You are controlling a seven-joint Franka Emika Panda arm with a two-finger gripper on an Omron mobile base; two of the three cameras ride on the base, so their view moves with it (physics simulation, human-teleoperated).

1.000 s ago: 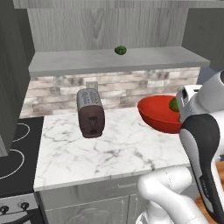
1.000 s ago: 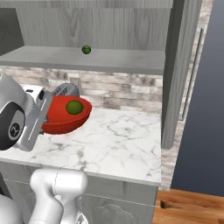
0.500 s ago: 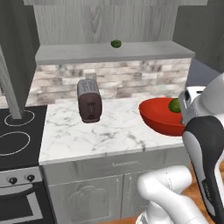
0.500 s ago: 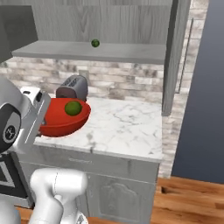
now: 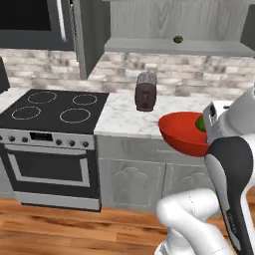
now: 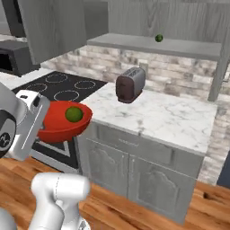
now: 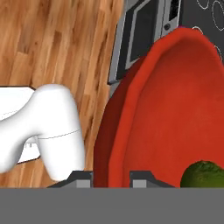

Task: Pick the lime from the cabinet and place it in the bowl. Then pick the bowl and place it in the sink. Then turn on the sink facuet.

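Observation:
My gripper [image 7: 111,177] is shut on the rim of the glossy red bowl [image 7: 175,109], holding it in the air in front of the counter. The lime [image 7: 203,174] lies inside the bowl [image 5: 182,132], against its low side by my hand; the right base view shows the lime [image 6: 74,114] in the bowl [image 6: 58,121] too. Behind, the grey cabinet shelf [image 5: 174,46] carries another small green fruit [image 5: 178,39], also seen as the fruit [image 6: 158,38] on the shelf [image 6: 188,47]. The sink and its faucet are out of view.
A dark toaster [image 5: 145,91] stands on the white marble counter [image 5: 124,122]. Left of it are a black stove top [image 5: 55,107] over an oven [image 5: 50,169], a microwave [image 5: 30,22] above, and a dark door panel [image 5: 89,35]. Wooden floor [image 7: 48,48] lies below.
The base has backed away from the counter and turned left, so the whole scene has shifted right and the stove and oven have come into view. The bowl with the lime stays held in my gripper.

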